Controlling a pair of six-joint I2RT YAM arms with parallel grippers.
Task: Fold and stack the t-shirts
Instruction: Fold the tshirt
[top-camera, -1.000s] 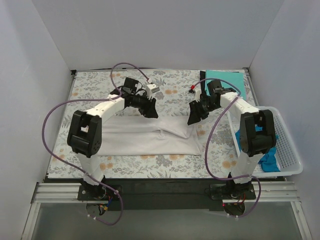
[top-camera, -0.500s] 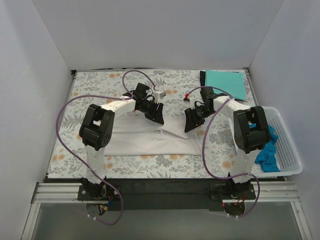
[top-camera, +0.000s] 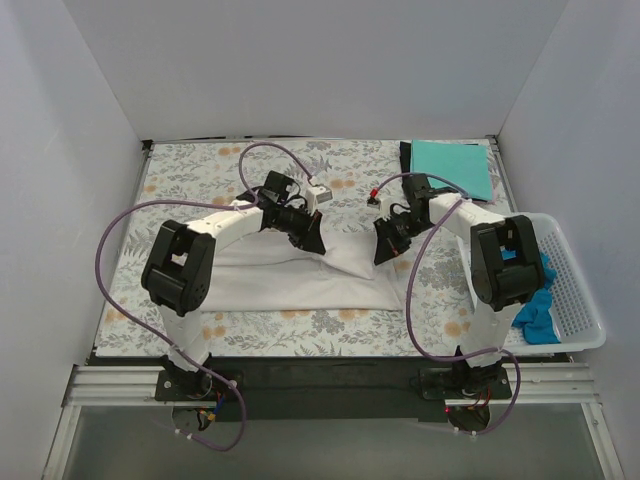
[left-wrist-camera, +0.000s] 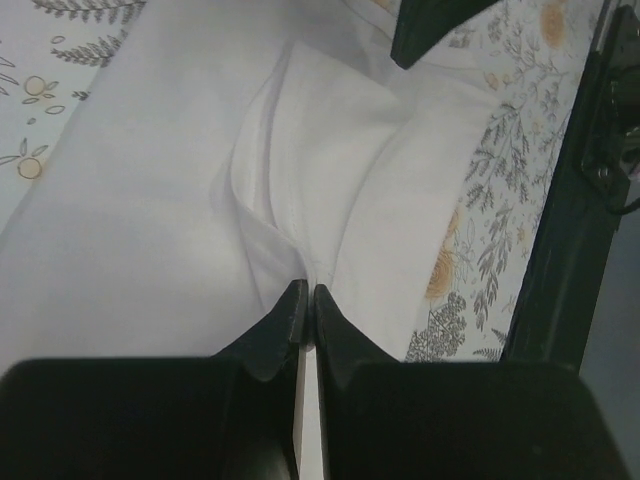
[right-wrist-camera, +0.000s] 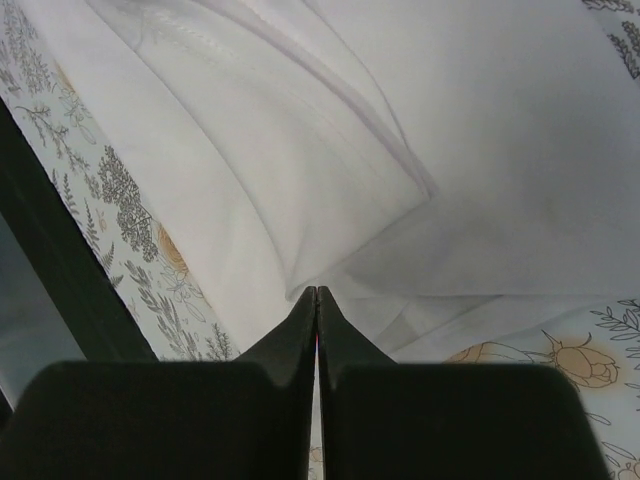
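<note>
Top external view: the white soft cloth t-shirt (top-camera: 270, 285) is lying spread across the middle of the table's floral grey-and-orange patterned cloth (top-camera: 190, 170). Both arms are reaching over it, so the left end effector (top-camera: 312, 242) and the right end effector (top-camera: 383, 254) are sitting near each other on a bunched ridge in its right half, probably to carry that cloth over as a fold. A folded teal cloth t-shirt (top-camera: 452, 168) is waiting at the far right corner, well apart, likely as the base of the stack. Left wrist view: the left fingers are pressing together, pinching a raised ridge of the white cloth at their very tips. Right wrist view: the right fingers are likewise clamping together on a folded corner of the same shirt, the rest of it fanning away beyond them.
</note>
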